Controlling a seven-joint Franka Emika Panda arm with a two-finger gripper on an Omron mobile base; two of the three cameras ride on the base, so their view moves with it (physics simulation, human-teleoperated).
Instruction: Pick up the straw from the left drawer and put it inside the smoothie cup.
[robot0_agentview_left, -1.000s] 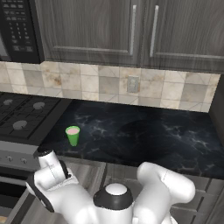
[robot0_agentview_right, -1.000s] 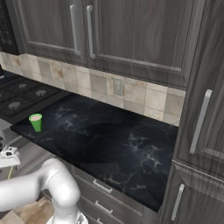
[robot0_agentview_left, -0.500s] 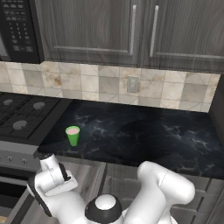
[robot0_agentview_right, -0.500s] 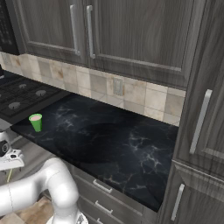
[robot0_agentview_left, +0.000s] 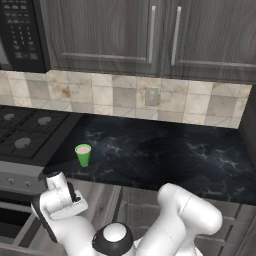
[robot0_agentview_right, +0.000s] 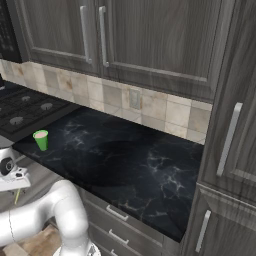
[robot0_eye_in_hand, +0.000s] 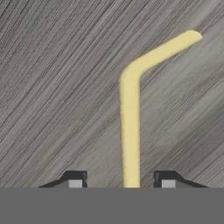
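The bent pale-yellow straw (robot0_eye_in_hand: 129, 127) is lying on the drawer's wood-grain bottom (robot0_eye_in_hand: 57, 87), between the gripper's (robot0_eye_in_hand: 119, 180) parted, untouching fingers; the green smoothie cup (robot0_agentview_left: 83, 155) is holding pink.

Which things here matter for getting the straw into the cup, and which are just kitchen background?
Part of the job:
- straw, bent, lying on the drawer bottom between the gripper fingertips
- left drawer, its wood-grain bottom
- smoothie cup, upright on the black counter

Background:
- stove
- microwave
- wall cabinets
- wall outlet
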